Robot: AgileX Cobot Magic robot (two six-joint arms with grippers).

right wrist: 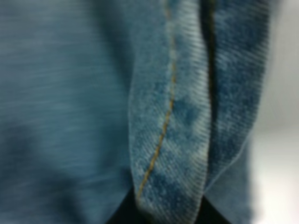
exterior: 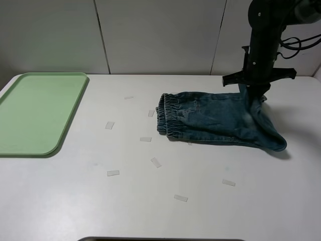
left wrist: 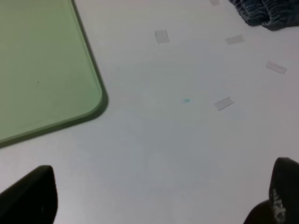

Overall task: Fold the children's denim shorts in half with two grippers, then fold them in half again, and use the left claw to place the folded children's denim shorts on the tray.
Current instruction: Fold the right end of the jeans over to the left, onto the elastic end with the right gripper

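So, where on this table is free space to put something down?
Free: the whole green tray; the table strip between tray and tape pieces; the near-left corner. Crowded: the middle with scattered tape pieces, and the right, where the right end effector holds the denim shorts.

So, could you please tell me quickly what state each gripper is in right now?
Left gripper: open, holding nothing.
Right gripper: closed on the children's denim shorts, one edge raised off the table.

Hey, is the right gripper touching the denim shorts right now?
Touching. The right wrist view shows the hem of the denim shorts pinched in the right gripper; the exterior high view shows the cloth raised at it.
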